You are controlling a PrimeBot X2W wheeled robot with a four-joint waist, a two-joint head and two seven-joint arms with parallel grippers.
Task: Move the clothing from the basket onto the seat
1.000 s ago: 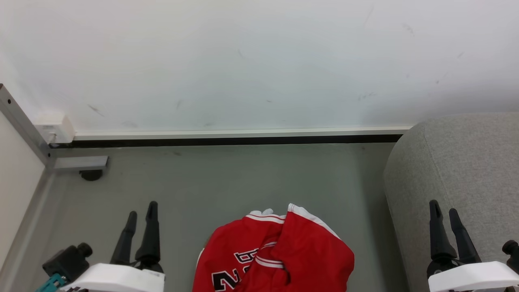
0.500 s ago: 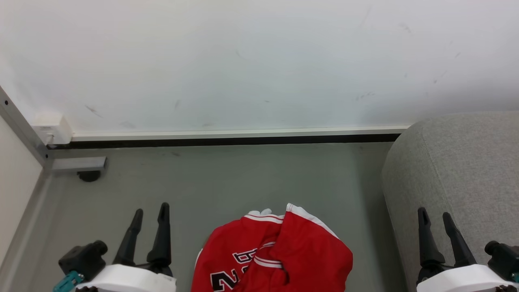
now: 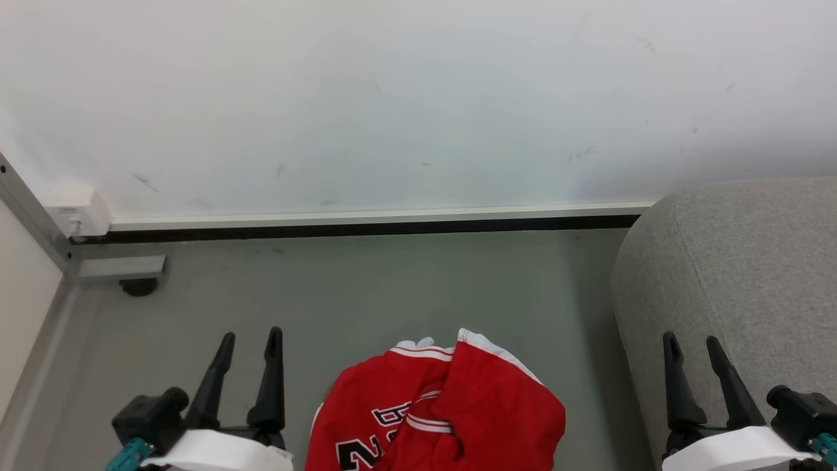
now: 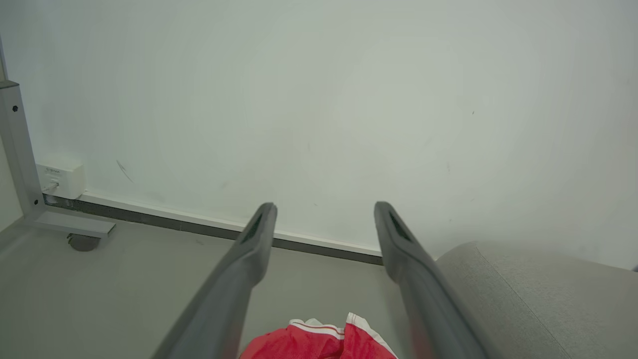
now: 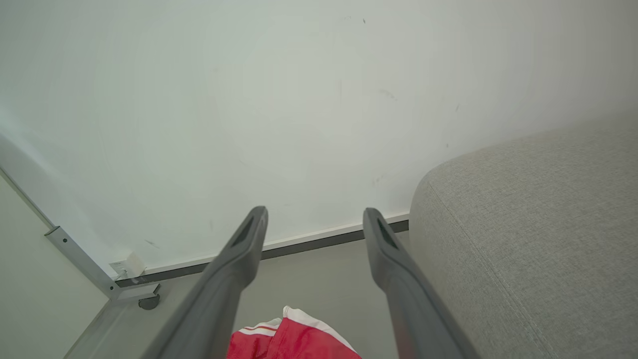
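The red clothing (image 3: 444,412) with white striped trim and black-and-white lettering is heaped at the bottom centre of the head view; it hides the basket beneath it. Its top edge also peeks up in the left wrist view (image 4: 324,344) and the right wrist view (image 5: 291,339). The grey seat (image 3: 739,281) stands at the right, also seen as the seat (image 5: 528,234) and seat (image 4: 538,294). My left gripper (image 3: 252,337) is open, left of the clothing and apart from it. My right gripper (image 3: 692,341) is open in front of the seat's rounded side, holding nothing.
A white wall (image 3: 405,98) with a dark baseboard (image 3: 366,229) runs across the back. A metal frame foot with a caster (image 3: 124,275) and a white wall box (image 3: 75,212) sit at the far left. Grey floor (image 3: 366,288) lies between wall and clothing.
Both grippers have drawn inward toward the clothing, the left one rightward and the right one leftward and lower. The picture has shifted slightly left. The clothing lies as before.
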